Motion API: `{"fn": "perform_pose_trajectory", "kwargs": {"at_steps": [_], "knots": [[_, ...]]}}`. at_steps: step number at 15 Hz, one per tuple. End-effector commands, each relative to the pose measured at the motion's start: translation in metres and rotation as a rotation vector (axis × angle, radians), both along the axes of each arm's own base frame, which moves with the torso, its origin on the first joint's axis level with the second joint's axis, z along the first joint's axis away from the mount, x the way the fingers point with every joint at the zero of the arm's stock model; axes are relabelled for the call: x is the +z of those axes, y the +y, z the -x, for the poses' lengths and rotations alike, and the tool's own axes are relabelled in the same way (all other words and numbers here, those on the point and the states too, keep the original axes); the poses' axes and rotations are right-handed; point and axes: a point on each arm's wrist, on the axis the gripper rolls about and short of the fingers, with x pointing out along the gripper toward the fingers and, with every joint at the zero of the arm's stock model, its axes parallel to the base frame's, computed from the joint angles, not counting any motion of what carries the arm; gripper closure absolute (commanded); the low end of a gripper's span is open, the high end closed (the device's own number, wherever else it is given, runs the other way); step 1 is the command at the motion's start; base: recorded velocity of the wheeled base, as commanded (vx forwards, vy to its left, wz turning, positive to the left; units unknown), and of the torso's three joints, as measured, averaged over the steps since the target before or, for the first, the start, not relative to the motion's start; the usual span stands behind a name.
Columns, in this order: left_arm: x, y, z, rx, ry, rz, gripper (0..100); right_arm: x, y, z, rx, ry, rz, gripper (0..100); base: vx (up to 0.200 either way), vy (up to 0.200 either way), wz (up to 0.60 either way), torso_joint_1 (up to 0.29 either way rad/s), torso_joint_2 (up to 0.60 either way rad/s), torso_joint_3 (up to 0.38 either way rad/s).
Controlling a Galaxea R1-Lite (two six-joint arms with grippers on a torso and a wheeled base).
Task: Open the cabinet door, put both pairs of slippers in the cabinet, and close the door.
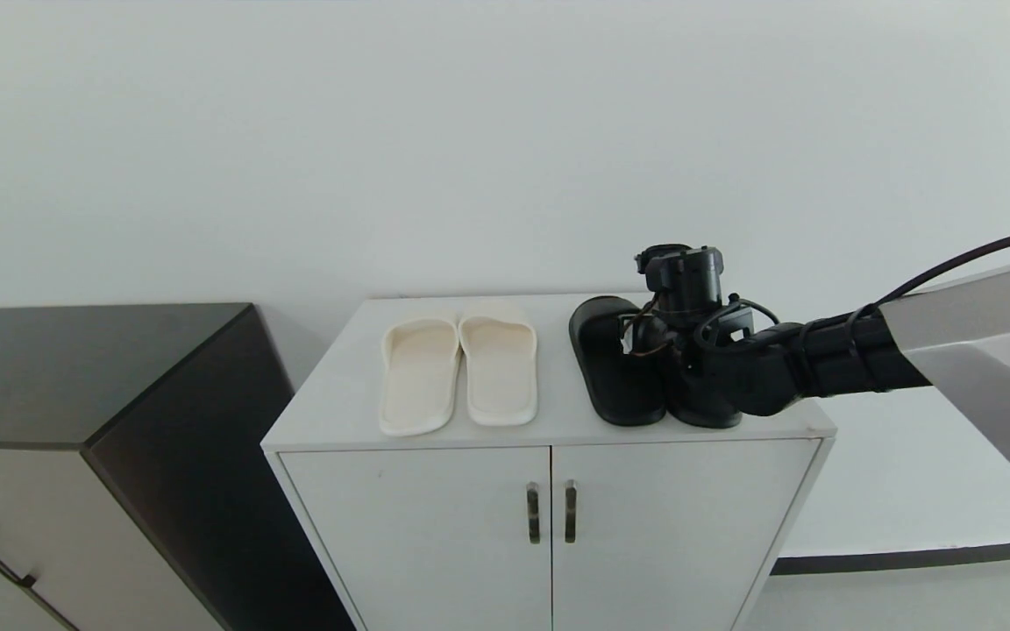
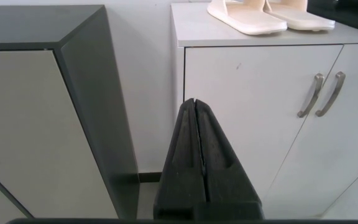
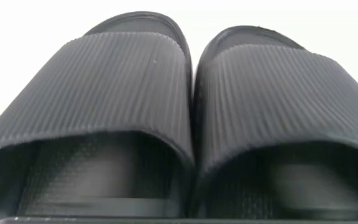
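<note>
Two black slippers (image 1: 615,372) (probably light and soft, best pinched by the ribbed straps) sit beside the cream pair (image 1: 459,372) atop the closed cabinet (image 1: 417,535), your right gripper (image 1: 643,344) at them, its hold impossible to tell, your left gripper (image 2: 196,107) low, fingers pressed together.

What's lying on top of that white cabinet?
A cream pair of slippers and a black pair, side by side. The right gripper covers part of the black pair.

White cabinet (image 1: 417,526) doors shut; cream slippers (image 1: 422,377), black slippers (image 1: 615,372) side-by-side on top.
</note>
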Motion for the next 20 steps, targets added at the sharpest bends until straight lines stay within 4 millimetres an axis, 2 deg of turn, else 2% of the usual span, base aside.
{"fn": "perform_pose_trajectory", "kwargs": {"at_steps": [1, 4, 7, 8, 10, 11, 12, 15, 17, 18, 20], "knots": [[0.0, 0.0, 0.0, 0.0, 0.001, 0.002, 100, -0.004, 0.002, -0.004, -0.001, 0.002, 0.001, 100, 0.0, 0.0, 0.0, 0.0, 0.0, 0.0], [0.0, 0.0, 0.0, 0.0, -0.001, 0.002, 100, -0.002, 0.004, -0.008, -0.004, -0.013, -0.007, 100, 0.0, 0.0, 0.0, 0.0, 0.0, 0.0], [0.0, 0.0, 0.0, 0.0, 0.001, 0.002, 100, 0.013, 0.006, 0.003, 0.006, -0.037, -0.022, 100, 0.0, 0.0, 0.0, 0.0, 0.0, 0.0], [0.0, 0.0, 0.0, 0.0, 0.001, 0.002, 100, 0.029, 0.006, 0.018, 0.027, -0.055, -0.032, 100, 0.0, 0.0, 0.0, 0.0, 0.0, 0.0], [0.0, 0.0, 0.0, 0.0, 0.001, 0.002, 100, 0.047, 0.004, 0.044, 0.063, -0.064, -0.04, 100, 0.0, 0.0, 0.0, 0.0, 0.0, 0.0], [0.0, 0.0, 0.0, 0.0, 0.001, 0.002, 100, 0.055, 0.001, 0.065, 0.092, -0.062, -0.028, 100, 0.0, 0.0, 0.0, 0.0, 0.0, 0.0], [0.0, 0.0, 0.0, 0.0, 0.001, 0.002, 100, 0.059, -0.006, 0.097, 0.159, -0.042, -0.012, 100, 0.0, 0.0, 0.0, 0.0, 0.0, 0.0], [0.0, 0.0, 0.0, 0.0, 0.001, 0.005, 100, 0.056, -0.028, 0.163, 0.273, -0.012, -0.005, 100, 0.0, 0.0, 0.0, 0.0, 0.0, 0.0], [0.0, 0.0, 0.0, 0.0, 0.001, 0.003, 100, 0.049, -0.044, 0.192, 0.306, -0.004, -0.003, 100, 0.0, 0.0, 0.0, 0.0, 0.0, 0.0], [0.0, 0.0, 0.0, 0.0, 0.001, 0.005, 100, 0.046, -0.048, 0.202, 0.341, 0.002, -0.005, 100, 0.0, 0.0, 0.0, 0.0, 0.0, 0.0], [0.0, 0.0, 0.0, 0.0, 0.001, 0.006, 100, 0.043, -0.045, 0.21, 0.392, 0.011, -0.006, 100, 0.0, 0.0, 0.0, 0.0, 0.0, 0.0]]}}
